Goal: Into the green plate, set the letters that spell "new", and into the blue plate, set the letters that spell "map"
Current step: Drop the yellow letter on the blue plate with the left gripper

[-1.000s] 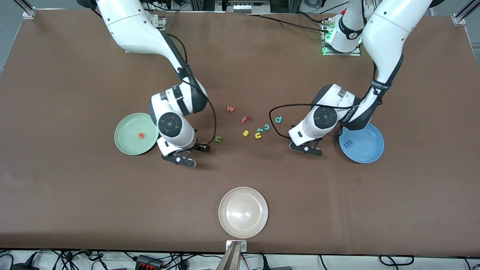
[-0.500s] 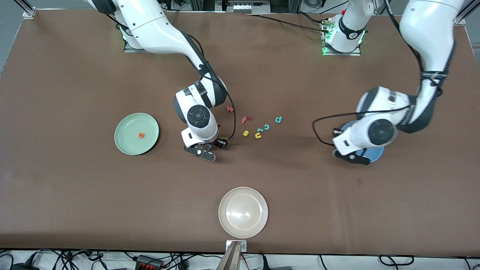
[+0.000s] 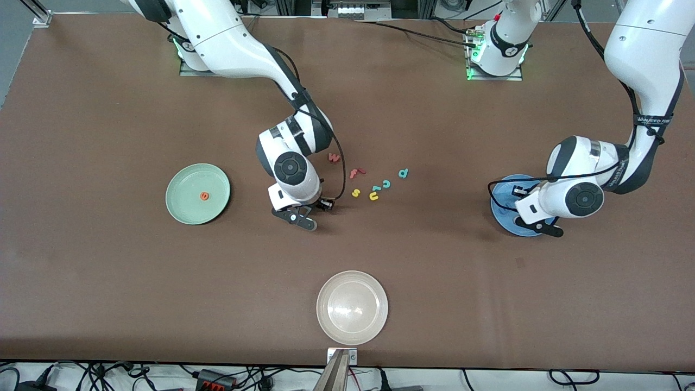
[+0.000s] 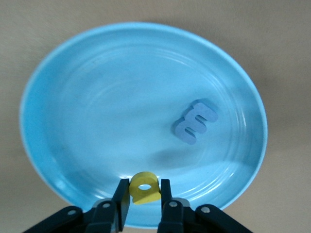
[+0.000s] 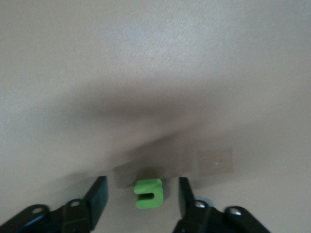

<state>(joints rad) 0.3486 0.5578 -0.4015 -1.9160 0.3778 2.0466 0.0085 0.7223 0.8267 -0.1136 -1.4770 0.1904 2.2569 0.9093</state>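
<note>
The yellow a [image 4: 144,188] is a small thick foam piece pinched between the left gripper [image 4: 145,196] fingers, held over the blue plate [image 4: 97,121], where the blue m [image 4: 195,122] lies flat. The green n [image 5: 148,193] sits on the table between the right gripper's [image 5: 143,196] spread fingers, which do not touch it. The right arm reaches down beside the loose letters; the red w [image 3: 334,157] and teal p [image 3: 403,173] lie there. The orange e [image 3: 204,196] rests in the green plate [image 3: 184,206].
</note>
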